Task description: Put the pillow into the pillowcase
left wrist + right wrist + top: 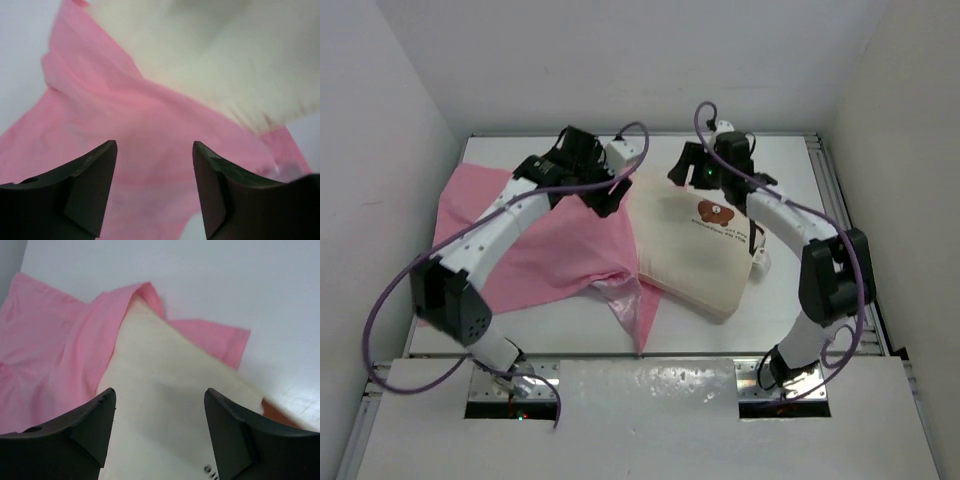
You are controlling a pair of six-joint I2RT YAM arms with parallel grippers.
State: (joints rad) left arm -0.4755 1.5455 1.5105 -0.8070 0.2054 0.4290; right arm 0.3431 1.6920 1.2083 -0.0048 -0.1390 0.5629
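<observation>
The cream pillow [695, 255] with a brown bear print [717, 212] lies right of the table's middle. The pink pillowcase [545, 250] is spread to its left and overlaps the pillow's left edge. My left gripper [606, 198] is open and empty above the pillowcase next to that edge; in the left wrist view [155, 150] pink fabric [125, 130] lies below the jaws and the pillow [225, 55] is at the upper right. My right gripper [683, 172] is open and empty over the pillow's far corner [165, 385]. There pink fabric [60, 350] wraps round the corner.
White walls close in on the left, back and right. A metal rail [832, 200] runs along the table's right edge. A loose flap of the pillowcase [638, 310] trails toward the near edge. A small white tag [761, 262] sticks out at the pillow's right side.
</observation>
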